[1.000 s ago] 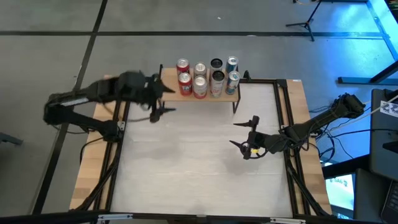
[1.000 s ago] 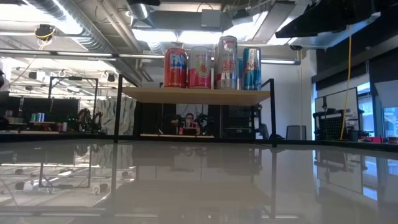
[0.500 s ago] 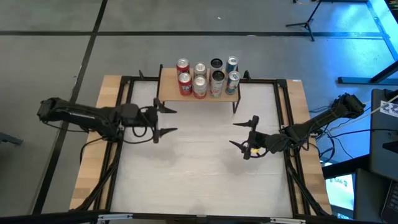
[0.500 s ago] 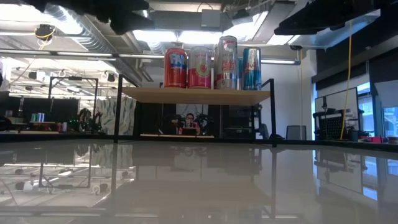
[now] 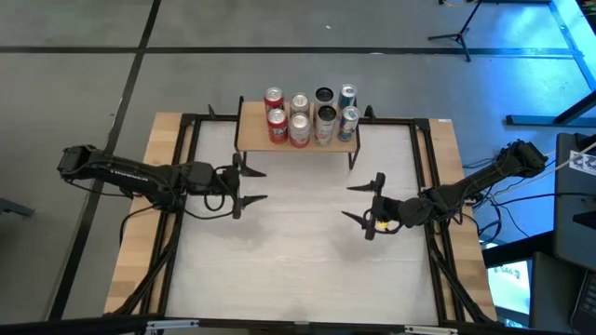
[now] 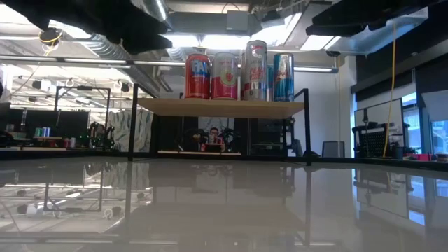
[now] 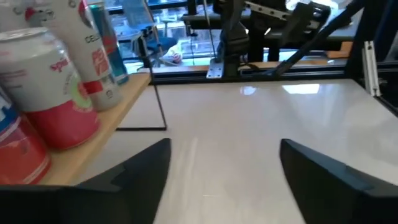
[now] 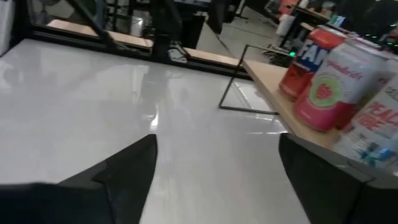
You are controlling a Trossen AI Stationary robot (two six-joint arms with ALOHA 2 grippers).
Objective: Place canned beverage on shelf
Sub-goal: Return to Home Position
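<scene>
Left claw (image 5: 251,184) empty, fingers apart, arm stretched level over the tabletop (image 5: 298,270) from its left edge. Right claw (image 5: 360,202) also apart, reaching in from the right edge. Shelf (image 5: 250,140) at mid far edge, holding eight cans (image 5: 299,119) in two rows. Glossy white surface; ceiling ducts, strip lights. Can lettering only partly legible.

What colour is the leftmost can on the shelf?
Can is red, blue-white print; best in low view.
</scene>
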